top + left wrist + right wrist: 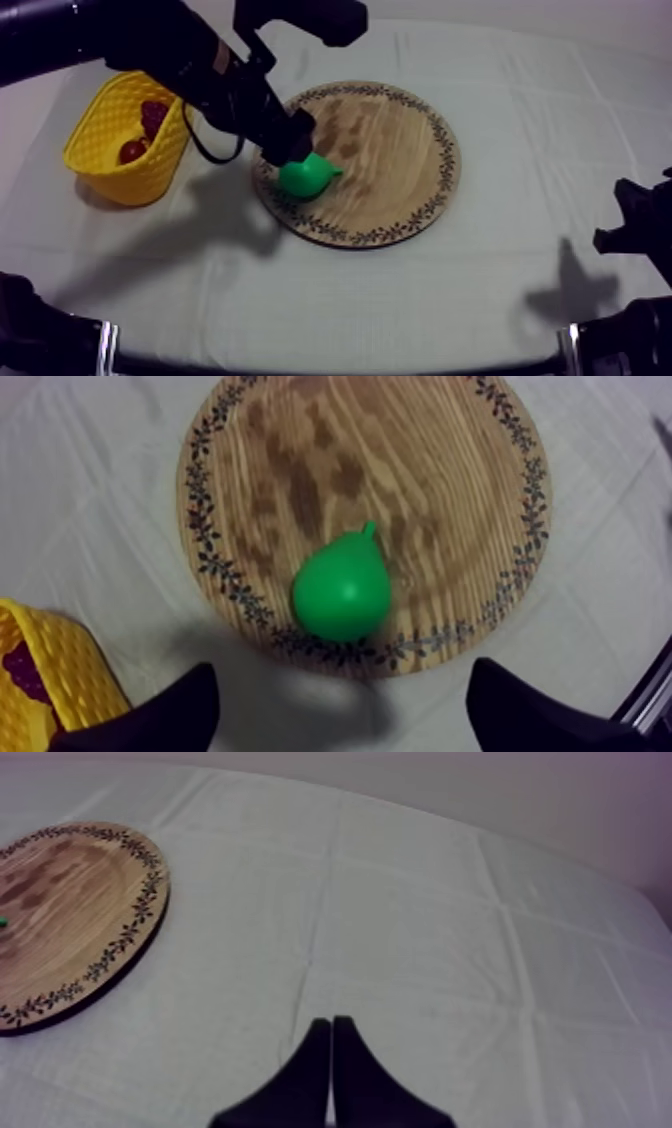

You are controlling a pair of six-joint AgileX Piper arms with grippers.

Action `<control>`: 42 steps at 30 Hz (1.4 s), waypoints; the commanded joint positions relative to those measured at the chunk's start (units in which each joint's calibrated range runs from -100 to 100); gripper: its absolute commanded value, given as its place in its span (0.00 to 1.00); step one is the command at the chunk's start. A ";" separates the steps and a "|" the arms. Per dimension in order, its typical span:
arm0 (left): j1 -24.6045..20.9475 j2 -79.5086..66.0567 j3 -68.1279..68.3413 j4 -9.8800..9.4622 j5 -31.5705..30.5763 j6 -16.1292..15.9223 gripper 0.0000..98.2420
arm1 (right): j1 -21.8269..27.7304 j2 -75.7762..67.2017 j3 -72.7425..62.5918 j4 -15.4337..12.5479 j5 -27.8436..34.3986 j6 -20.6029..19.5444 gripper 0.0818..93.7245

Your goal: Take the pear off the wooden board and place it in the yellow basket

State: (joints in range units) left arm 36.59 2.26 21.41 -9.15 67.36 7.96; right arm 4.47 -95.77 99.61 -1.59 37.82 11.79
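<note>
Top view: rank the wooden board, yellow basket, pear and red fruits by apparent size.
1. wooden board
2. yellow basket, clearly smaller than the board
3. pear
4. small red fruits, two in the basket: they look different, and the wall partly hides them, so the rank below the pear is rough.

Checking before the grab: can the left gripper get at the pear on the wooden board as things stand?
Probably yes: the left gripper is open over the pear, and nothing else lies on the wooden board.
</note>
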 commanded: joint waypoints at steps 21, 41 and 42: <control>-1.82 15.73 -0.85 2.56 -7.84 -3.98 0.98 | -0.03 0.01 0.05 0.00 0.00 0.00 0.00; -2.10 26.97 -6.46 4.03 -13.98 -5.61 0.92 | -0.03 0.01 0.05 0.00 0.00 0.00 0.00; -1.97 27.29 -6.73 3.92 -13.71 -5.47 0.92 | -0.03 0.01 0.05 0.00 0.00 0.00 0.00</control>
State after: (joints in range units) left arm 34.51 29.38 14.80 -5.14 53.45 2.39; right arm 4.47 -95.77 99.61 -1.59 37.81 11.79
